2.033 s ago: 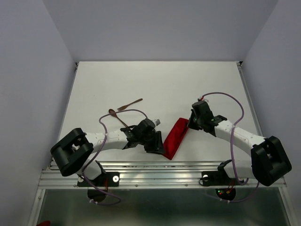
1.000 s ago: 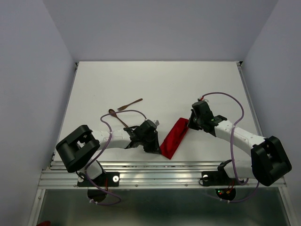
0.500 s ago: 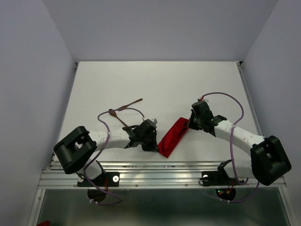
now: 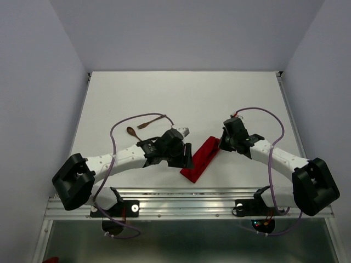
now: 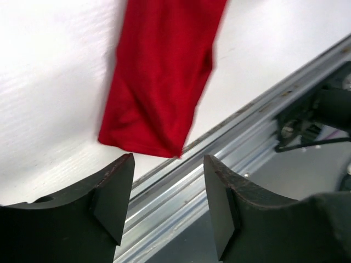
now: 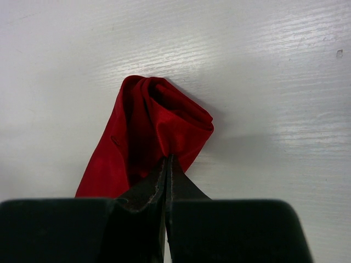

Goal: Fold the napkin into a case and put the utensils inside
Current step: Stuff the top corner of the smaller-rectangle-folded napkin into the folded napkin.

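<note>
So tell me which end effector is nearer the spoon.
Left. The left end effector is between the spoon and the napkin; the right end effector grips the napkin's far end.

We see the napkin folded into a narrow red strip, flat on the white table, its wrinkled near end just short of the table edge. The left gripper sits just off that end, black fingers spread apart with nothing between them. A metal rail runs along the edge, with blurred dark hardware at right.
</note>
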`<state>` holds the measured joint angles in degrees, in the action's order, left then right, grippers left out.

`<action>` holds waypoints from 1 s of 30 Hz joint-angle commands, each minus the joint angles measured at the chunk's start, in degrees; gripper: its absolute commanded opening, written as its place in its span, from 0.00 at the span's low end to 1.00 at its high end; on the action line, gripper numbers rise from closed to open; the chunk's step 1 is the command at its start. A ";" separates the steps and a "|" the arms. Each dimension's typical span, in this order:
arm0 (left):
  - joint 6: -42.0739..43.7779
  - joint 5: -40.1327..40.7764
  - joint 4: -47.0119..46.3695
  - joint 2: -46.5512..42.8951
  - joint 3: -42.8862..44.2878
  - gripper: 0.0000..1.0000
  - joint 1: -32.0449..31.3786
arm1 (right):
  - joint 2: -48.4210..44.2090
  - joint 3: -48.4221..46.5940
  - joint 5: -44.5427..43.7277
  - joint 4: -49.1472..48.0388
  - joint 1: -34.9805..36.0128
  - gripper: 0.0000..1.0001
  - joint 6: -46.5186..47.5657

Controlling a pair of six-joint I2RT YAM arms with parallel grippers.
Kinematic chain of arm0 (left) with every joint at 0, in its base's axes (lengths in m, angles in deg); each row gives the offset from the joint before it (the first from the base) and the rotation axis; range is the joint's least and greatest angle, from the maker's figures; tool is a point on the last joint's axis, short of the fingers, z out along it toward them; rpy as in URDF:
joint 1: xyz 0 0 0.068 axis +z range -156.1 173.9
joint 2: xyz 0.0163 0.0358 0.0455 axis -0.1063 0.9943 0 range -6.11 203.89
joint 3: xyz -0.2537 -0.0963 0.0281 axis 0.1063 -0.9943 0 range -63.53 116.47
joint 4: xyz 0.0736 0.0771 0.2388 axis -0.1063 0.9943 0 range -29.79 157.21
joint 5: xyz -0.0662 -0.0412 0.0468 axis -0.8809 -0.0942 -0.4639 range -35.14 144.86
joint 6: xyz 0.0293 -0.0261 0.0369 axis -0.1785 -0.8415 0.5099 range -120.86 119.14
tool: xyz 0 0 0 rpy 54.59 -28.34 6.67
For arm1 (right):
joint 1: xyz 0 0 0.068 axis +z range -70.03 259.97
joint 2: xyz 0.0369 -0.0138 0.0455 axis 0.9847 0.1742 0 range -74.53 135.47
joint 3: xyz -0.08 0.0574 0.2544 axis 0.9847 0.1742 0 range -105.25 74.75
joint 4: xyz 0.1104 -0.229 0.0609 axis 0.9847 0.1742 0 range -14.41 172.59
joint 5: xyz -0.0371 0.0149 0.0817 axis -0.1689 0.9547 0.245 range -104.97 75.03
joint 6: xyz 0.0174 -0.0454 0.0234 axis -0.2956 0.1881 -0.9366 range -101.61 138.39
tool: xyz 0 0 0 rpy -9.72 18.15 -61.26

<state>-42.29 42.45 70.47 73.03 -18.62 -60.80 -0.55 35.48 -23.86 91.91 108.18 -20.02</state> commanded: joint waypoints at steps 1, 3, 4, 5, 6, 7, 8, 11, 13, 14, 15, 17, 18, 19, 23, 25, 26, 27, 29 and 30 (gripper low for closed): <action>5.48 0.54 3.10 -3.72 6.24 0.61 0.90 | 0.03 -0.64 -0.96 -1.29 0.45 0.01 -0.61; 6.88 0.10 1.70 -2.24 7.73 0.45 2.65 | 0.12 -0.64 -0.78 -1.55 0.45 0.01 -0.70; 7.58 -0.16 1.43 -1.36 8.61 0.29 3.19 | 0.20 -0.64 -0.87 -1.55 0.45 0.01 -0.70; 8.46 -0.43 0.82 -0.31 9.40 0.27 3.54 | 0.20 -0.72 -0.87 -1.64 0.45 0.01 -0.70; 9.25 0.27 0.46 2.14 11.67 0.27 3.54 | 0.12 -0.72 -0.87 -1.64 0.45 0.01 -0.78; 11.18 0.80 0.55 3.38 13.18 0.31 3.46 | 0.12 -0.72 -0.87 -1.55 0.45 0.01 -0.79; 12.24 1.32 0.20 4.53 14.23 0.37 3.37 | -0.06 -0.81 -0.78 -1.55 0.45 0.01 -0.79; 16.37 4.84 -0.42 8.92 18.54 0.57 2.41 | -0.23 -0.64 -0.87 -1.46 0.45 0.01 -0.70; 18.57 9.22 -0.77 12.00 21.18 0.65 1.53 | -0.41 -0.46 -0.61 -1.46 0.45 0.01 -0.79; 20.75 10.28 -0.94 13.05 21.88 0.68 1.09 | -0.50 -0.46 -0.35 -1.46 0.45 0.01 -0.79; 21.91 10.12 -2.95 14.28 22.07 0.70 0.39 | -0.59 -0.46 -0.08 -1.55 0.45 0.01 -0.79; 23.84 9.86 -4.72 15.43 22.07 0.70 -0.23 | -0.94 -0.29 0.36 -1.64 0.45 0.01 -0.61; 25.33 9.07 -6.12 16.57 21.98 0.71 -0.41 | -0.94 -0.28 0.45 -1.64 0.45 0.01 -0.44; 26.13 8.72 -6.83 17.19 21.98 0.71 -0.41 | -0.94 -0.28 0.36 -1.64 0.45 0.01 -0.43; 29.30 5.47 -8.76 20.00 22.86 0.71 -0.50 | -0.41 -0.20 0.53 -1.73 0.45 0.01 -0.26; 30.87 4.93 -9.82 21.67 23.47 0.71 -0.94 | -0.24 -0.20 0.71 -1.81 0.45 0.01 -0.35; 31.40 5.02 -9.82 22.20 23.73 0.71 -1.11 | -0.23 -0.37 0.80 -1.81 0.45 0.01 -0.35; 31.85 5.37 -11.48 23.25 24.09 0.71 -1.20 | -0.32 -0.37 0.89 -1.81 0.45 0.01 -0.35; 32.99 5.46 -12.28 24.13 24.53 0.71 -1.47 | -0.41 -0.46 0.80 -1.81 0.45 0.01 -0.35; 33.17 5.90 -12.54 24.57 24.79 0.71 -1.64 | -0.50 -0.46 0.80 -1.73 0.45 0.01 -0.43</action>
<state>-13.09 48.33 62.26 97.33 3.08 -61.63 -0.55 35.48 -23.22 91.84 108.20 -20.42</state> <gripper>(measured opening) 0.712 0.013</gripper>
